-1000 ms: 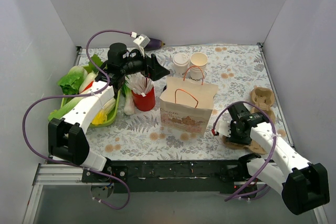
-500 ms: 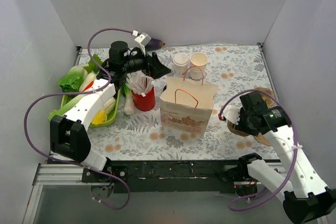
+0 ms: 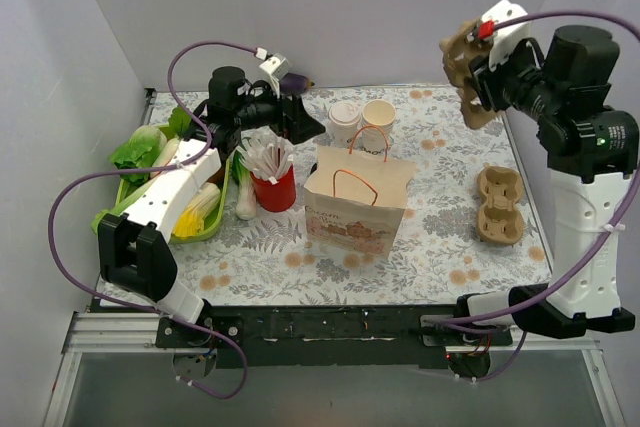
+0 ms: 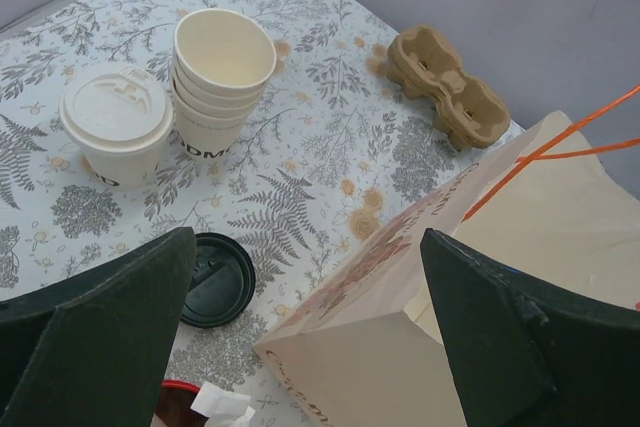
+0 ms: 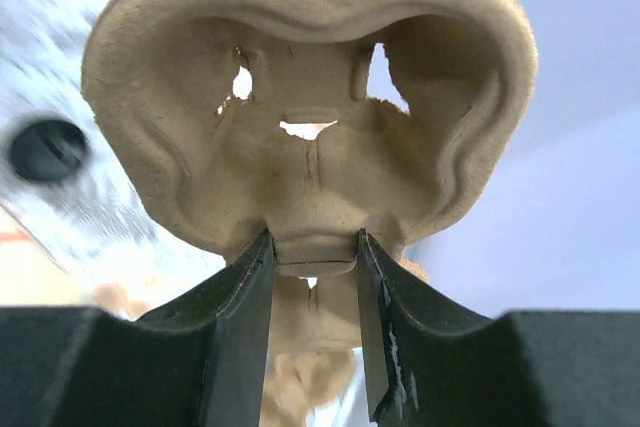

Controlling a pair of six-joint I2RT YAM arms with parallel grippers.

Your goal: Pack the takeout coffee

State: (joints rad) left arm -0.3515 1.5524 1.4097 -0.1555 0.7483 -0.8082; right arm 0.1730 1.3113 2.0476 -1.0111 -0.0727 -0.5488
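Takeout coffee, lidded, stands on the tabletop behind the open paper bag, just beside a stack of lidless cups. Left tool hovers near it, fingers wide apart. Right tool, raised high, is clamped on a pulp cup carrier. Red cup holds white wrapped sticks; green tray holds vegetables.

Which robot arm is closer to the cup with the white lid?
Left. Its open jaws hover just beside the lidded cup; the right arm's jaws are far off, raised high, clamping a cardboard carrier.
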